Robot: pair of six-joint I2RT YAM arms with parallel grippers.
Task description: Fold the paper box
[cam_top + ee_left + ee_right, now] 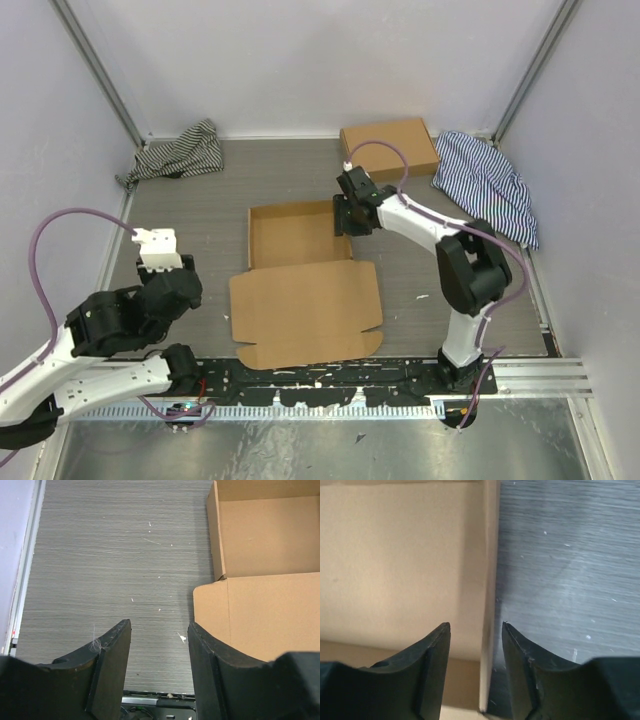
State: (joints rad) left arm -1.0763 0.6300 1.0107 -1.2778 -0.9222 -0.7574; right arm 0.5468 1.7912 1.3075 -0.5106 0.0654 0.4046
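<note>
Right gripper (475, 627): jaws parted and set astride the upright right wall of the paper box (300, 300). The thin cardboard edge runs up between the two fingers (432, 665), closer to the one on the table side, and there is a clear gap on the box side, so no clamp on it. Inside of the tray shows to one side of that wall, bare grey table (200, 210) to the other. Left gripper (157, 630): jaws spread, nothing between them, hanging over bare table just off the box's left edge, not touching it. The paper box lies mid-table, partly formed: a shallow tray with walls standing on the far half, and the wide lid panel lying flat and open on the near half, toward the arm bases. Left wrist view shows the tray's left corner wall upright and the flat panel's corner beside that finger. Further out: a second cardboard box (390, 147), closed, at the far edge behind the right arm; a striped cloth (490, 180) bunched in the far right corner beside it; another striped cloth (180, 150) in the far left corner.
</note>
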